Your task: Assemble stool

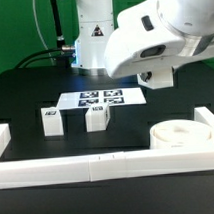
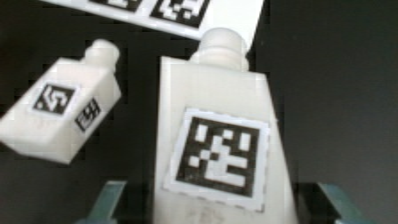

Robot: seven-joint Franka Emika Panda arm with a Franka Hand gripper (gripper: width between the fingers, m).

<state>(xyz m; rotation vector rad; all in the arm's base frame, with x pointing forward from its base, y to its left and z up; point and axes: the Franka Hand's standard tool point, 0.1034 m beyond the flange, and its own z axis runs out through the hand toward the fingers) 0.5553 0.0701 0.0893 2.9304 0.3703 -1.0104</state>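
Wrist view: close on one leg block [image 2: 214,140], tag side toward the camera, rounded peg end pointing at the marker board [image 2: 151,10]. Sits between the fingers [image 2: 118,200] of the end effector [image 2: 222,205], set partly apart, one along each long side. Seems to leave a dark sliver on both sides, but is clamped on the block, not merely straddling it. Has a second leg block [image 2: 68,105] near, tilted and not touching.

Exterior view: seat [image 1: 184,134] well apart from the leg blocks, resting on the black bench [image 1: 24,93] in the corner of the rails [image 1: 97,170] at the exterior view's right. A third leg made out.

Looks like hard moulded plastic: stiff, light, unlikely to give or crack under a firm pinch. Probably smooth and a little slippery against the pads. Best taken across the two flat long sides, square to them and near mid-length, to stop it swinging or twisting. Better kept clear of the peg end, judged to be needed free for the seat. Calls for level carrying, without jerks.
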